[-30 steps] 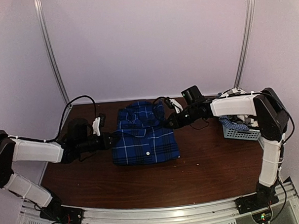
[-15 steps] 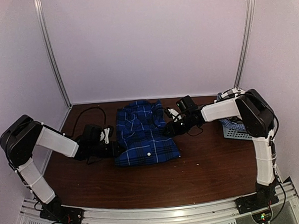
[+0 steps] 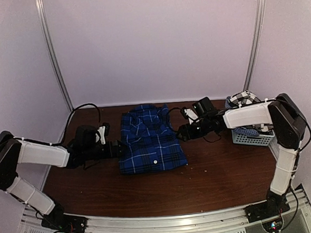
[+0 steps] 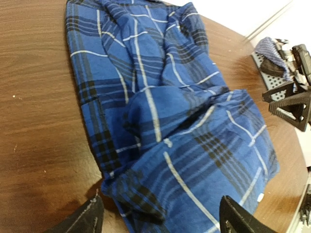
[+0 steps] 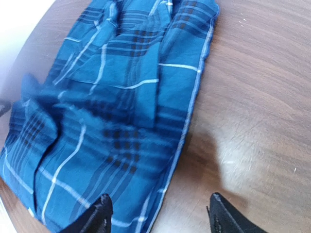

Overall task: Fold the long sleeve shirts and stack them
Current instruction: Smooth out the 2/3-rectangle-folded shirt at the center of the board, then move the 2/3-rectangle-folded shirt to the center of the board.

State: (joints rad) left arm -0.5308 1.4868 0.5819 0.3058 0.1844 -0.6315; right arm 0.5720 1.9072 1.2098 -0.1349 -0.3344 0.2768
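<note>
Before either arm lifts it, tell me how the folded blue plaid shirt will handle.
The blue plaid shirt is soft, wrinkled cloth, so it would probably droop and unfold if lifted by one edge. It looks light. Pushed, it would likely bunch rather than slide on the wooden table.

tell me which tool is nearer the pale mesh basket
Right. The right tool sits at the right edge of the blue plaid shirt, on the side of the basket. The left tool is at the shirt's left edge, the whole shirt between it and the basket.
</note>
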